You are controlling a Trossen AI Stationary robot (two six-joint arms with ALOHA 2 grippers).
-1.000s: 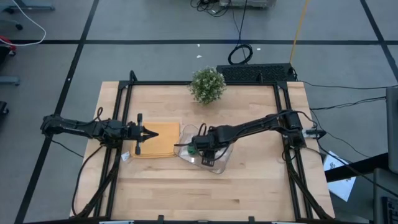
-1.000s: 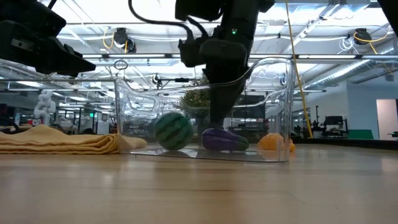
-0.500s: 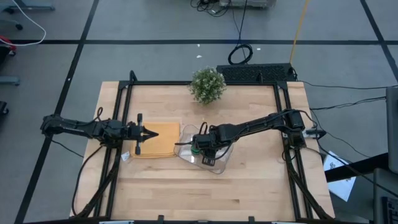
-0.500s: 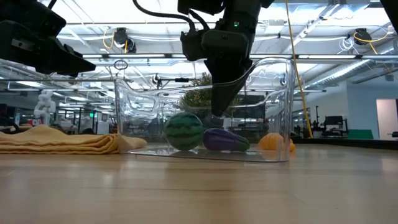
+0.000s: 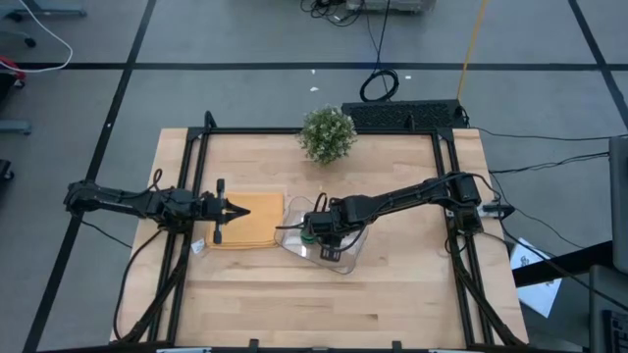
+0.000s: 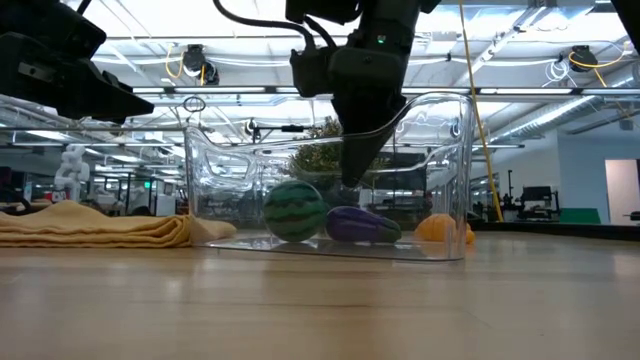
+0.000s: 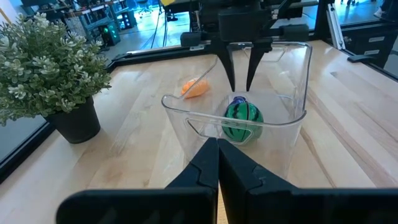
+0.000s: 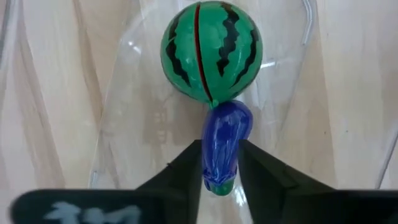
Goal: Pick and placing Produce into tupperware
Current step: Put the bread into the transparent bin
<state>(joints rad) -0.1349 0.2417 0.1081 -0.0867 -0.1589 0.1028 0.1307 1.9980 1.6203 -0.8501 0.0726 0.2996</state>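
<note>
The clear tupperware (image 5: 339, 257) (image 6: 440, 150) stands on the table near its middle. In it the round green piece (image 6: 295, 210) (image 8: 210, 50) lies against one end of the purple piece (image 6: 362, 225) (image 8: 224, 134). The orange piece (image 7: 196, 88) (image 6: 440, 228) lies on the table outside the tupperware, at its far side. My right gripper (image 7: 239, 84) (image 6: 350, 180) points down into the tupperware, open by a small gap, just above the purple piece and clear of it. My left gripper (image 5: 234, 209) (image 7: 217, 162) waits shut over the tan mat (image 5: 255, 221).
A bushy potted plant (image 5: 327, 134) stands at the table's far edge, behind the tupperware. The folded tan mat (image 6: 100, 228) lies left of the tupperware. Bare wood stretches along the table's near side (image 5: 324, 304).
The green piece has rolled a little toward the purple piece and now lies against it. My right gripper has risen slightly from the purple piece, which stays on the tupperware's floor.
</note>
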